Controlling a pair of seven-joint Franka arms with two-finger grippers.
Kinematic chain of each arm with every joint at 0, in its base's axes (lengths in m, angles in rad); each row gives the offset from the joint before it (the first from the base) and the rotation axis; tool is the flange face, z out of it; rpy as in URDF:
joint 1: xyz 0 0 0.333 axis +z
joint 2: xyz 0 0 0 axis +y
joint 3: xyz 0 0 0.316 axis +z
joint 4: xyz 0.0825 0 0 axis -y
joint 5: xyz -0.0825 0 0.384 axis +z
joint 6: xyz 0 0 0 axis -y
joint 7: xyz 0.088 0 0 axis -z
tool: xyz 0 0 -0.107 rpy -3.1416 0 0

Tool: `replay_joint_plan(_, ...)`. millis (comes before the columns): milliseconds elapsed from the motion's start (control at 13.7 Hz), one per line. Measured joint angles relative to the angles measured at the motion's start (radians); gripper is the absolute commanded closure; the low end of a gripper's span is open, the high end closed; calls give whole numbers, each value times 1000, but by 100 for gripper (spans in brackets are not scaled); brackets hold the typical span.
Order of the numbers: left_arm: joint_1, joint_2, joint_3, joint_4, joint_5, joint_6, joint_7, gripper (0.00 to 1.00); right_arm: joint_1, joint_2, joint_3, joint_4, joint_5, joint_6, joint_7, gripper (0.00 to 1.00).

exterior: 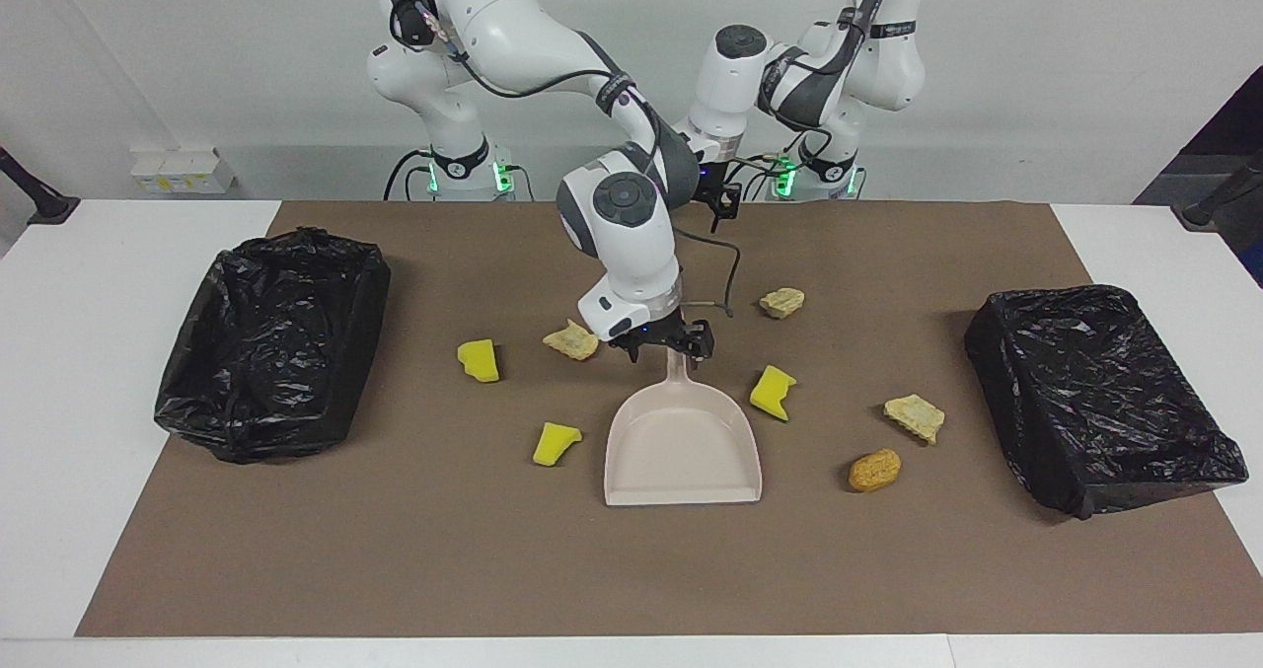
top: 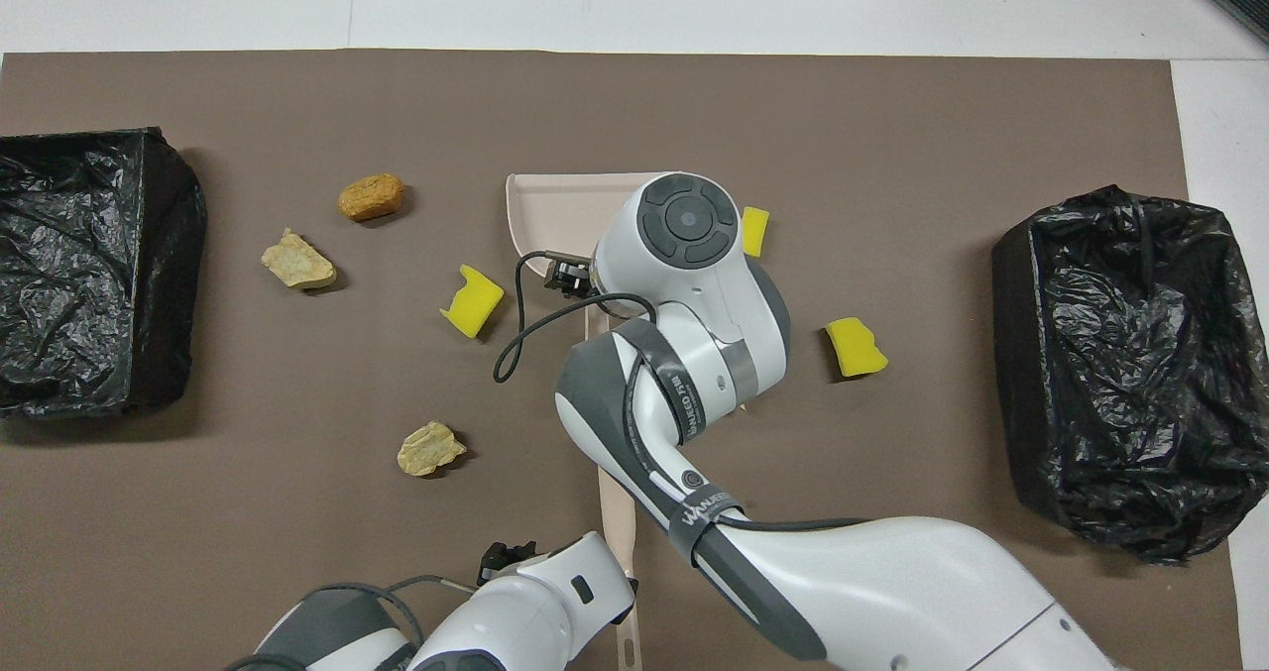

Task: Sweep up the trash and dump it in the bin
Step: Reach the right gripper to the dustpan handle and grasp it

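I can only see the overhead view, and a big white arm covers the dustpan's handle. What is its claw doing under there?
Observer: The right claw is open, over the scoop end of the dustpan handle. I cannot tell if it is touching.
Operator: I count six scraps. Is that all?
Observer: Seven. A beige scrap lies beside that claw, under the arm in your view.
Operator: And the other claw?
Observer: The left claw hangs raised above the mat, near the brush handle.
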Motion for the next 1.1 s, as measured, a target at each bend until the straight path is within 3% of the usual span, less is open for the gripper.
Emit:
replay_joint_plan(219, 0, 28, -49, -11, 0, 51, -52, 0, 19, 3, 0, 4, 0, -1, 0, 2)
replay_joint_plan(365, 0, 62, -84, -11, 0, 80, -102, 0, 37, 3, 0, -1, 0, -8, 0, 28)
replay_joint_plan(438, 0, 79, -93, -11, 0, 93, -118, 0, 40, 3, 0, -8, 0, -8, -1, 46)
replay_joint_plan(511, 0, 94, -100, -11, 0, 107, -139, 7, 40, 3, -1, -12, 0, -9, -3, 91)
replay_joint_plan(584, 0, 104, -105, -11, 0, 118, -159, 23, 40, 3, -3, -15, 0, -10, -4, 100)
replay_joint_plan(877, 0, 110, -108, -10, 0, 122, -178, 93, 39, 2, -5, -13, -1, -26, -5, 100)
replay_joint_plan(950, 0, 111, -108, -10, 0, 122, -178, 100, 37, 1, -7, -13, -3, -34, -7, 100)
replay_joint_plan(1096, 0, 112, -108, -10, 1, 122, -179, 100, 32, -1, -10, -6, -25, -60, -51, 100)
